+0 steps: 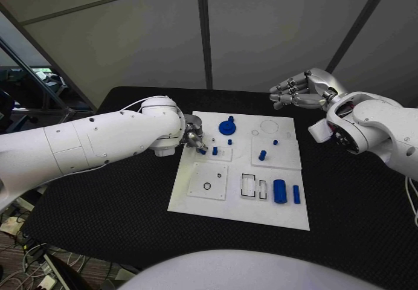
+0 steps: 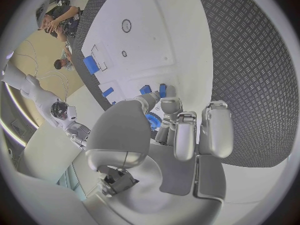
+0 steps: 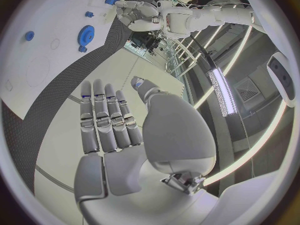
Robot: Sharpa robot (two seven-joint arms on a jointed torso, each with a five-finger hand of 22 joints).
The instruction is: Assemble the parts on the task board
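Note:
The white task board lies mid-table. My left hand hovers over its far-left part; its curled fingers and thumb pinch a small blue part. Just beside the fingertips stand two short blue pegs. A blue gear sits at the board's far edge. More blue pegs stand right of centre, and a thick blue cylinder lies by a slim one at the near right. My right hand is raised beyond the far right corner, fingers apart, holding nothing.
A black ring lies on the board's near-left plate, next to rectangular slots. Black table surface runs all round the board, with its edge near the front left.

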